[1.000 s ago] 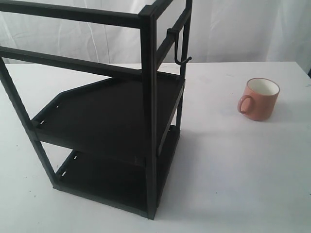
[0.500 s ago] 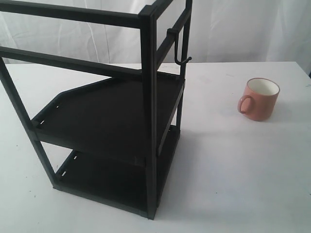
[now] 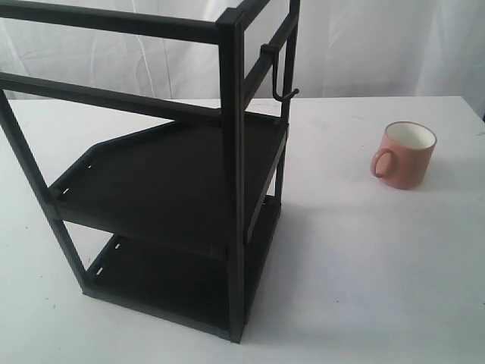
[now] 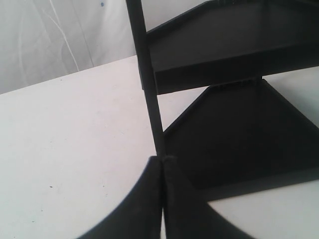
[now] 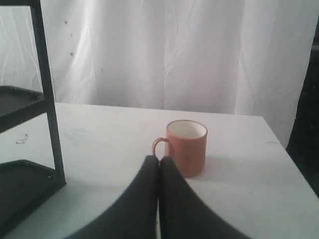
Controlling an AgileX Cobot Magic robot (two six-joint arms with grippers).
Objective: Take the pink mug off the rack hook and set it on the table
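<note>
Only the right gripper has shifted in the past second: by a post of the black rack (image 3: 231,152), the left gripper (image 4: 162,159) sits pinched shut and empty; the rack hook (image 3: 282,87) on the rack's top bar hangs bare; well right of the rack, the pink mug (image 3: 409,155) stands upright on the table (image 3: 364,265), with the right gripper (image 5: 159,159) closed, empty and seemingly just short of it. Light, rigid, probably slick and breakable, the mug is best gripped across its rim wall.

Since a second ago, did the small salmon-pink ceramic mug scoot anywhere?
No. The small salmon-pink ceramic mug stands upright on the white table, just as far to the right of the black metal rack as before.
</note>
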